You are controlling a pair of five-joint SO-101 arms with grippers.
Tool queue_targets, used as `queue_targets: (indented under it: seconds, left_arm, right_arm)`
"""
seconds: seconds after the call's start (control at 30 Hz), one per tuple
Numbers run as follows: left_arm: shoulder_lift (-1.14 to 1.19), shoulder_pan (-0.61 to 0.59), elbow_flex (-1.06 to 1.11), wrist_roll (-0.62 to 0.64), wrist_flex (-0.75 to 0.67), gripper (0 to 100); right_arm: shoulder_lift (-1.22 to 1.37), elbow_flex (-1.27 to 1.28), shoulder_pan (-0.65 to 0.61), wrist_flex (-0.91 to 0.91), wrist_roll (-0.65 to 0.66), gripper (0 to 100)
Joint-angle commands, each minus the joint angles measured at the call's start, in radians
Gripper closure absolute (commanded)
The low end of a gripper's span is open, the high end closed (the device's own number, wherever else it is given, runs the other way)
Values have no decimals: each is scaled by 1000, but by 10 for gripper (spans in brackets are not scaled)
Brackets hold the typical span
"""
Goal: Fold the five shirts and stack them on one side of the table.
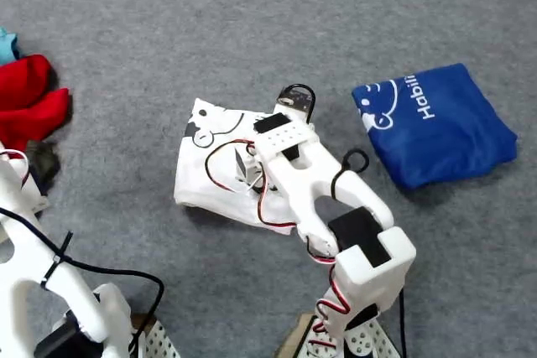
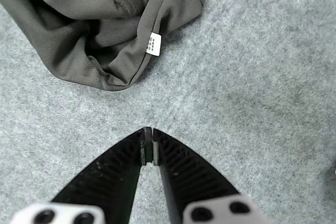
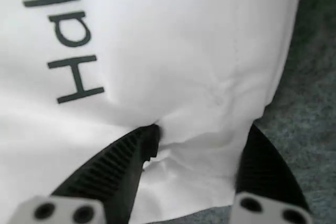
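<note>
Lying crumpled just ahead of the left gripper (image 2: 148, 148), whose jaws are pressed shut on nothing, a dark grey shirt (image 2: 94, 30) is seen beside a red shirt (image 1: 29, 98). The white shirt (image 3: 173, 51) is straddled by the right gripper (image 3: 205, 140), jaws spread over its bunched edge. A folded blue shirt (image 1: 436, 123) is set apart to that gripper's right. If only the top layer were pinched, the fold could be dragged apart and the shirt left rumpled short of the stack.

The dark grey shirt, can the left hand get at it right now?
Probably yes. The dark grey shirt lies just ahead of the left hand, nothing between them on the grey table; the hand is shut and must open first.
</note>
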Motion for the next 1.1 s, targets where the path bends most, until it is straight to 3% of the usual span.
queue_targets:
  seconds: [0.0,0.23,0.43,0.73,0.93,1.07]
  left_arm:
    - [-25,-2,-48,-3,-8,981]
    - [-25,-8,-51,-8,-12,981]
    - [-25,-8,-64,-5,-6,981]
    - [-25,-12,-63,-6,-5,981]
    - [-25,-9,-64,-8,-5,981]
    - [-25,-9,-64,-8,-5,981]
  right_arm:
    - [71,-2,21,-5,8,735]
    - [71,-4,21,-5,12,750]
    - [73,-25,22,-5,23,998]
    - [45,-30,85,-3,52,996]
    - [-168,-30,163,-11,206,995]
    - [-302,-71,193,-26,546,995]
